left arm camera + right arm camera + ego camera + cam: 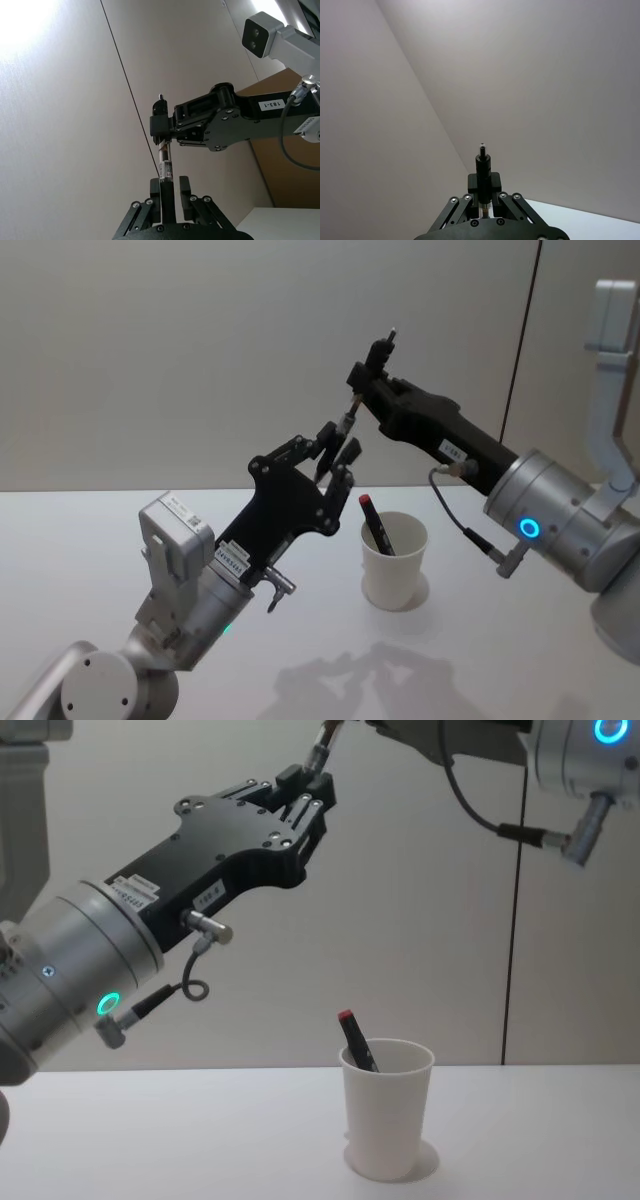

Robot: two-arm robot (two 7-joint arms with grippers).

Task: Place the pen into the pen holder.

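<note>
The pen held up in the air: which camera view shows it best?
The left wrist view: the held pen shows side on, from the right tool down to the left tool. The head view shows it small, the chest view cuts off its top, the right wrist view hides its lower part.

Two pens: one (345,426) held up in the air between two grippers, left (335,453) and right (366,375), and one red-capped pen (376,525) standing in the single white pen holder (392,562) on one table (120,510)
</note>
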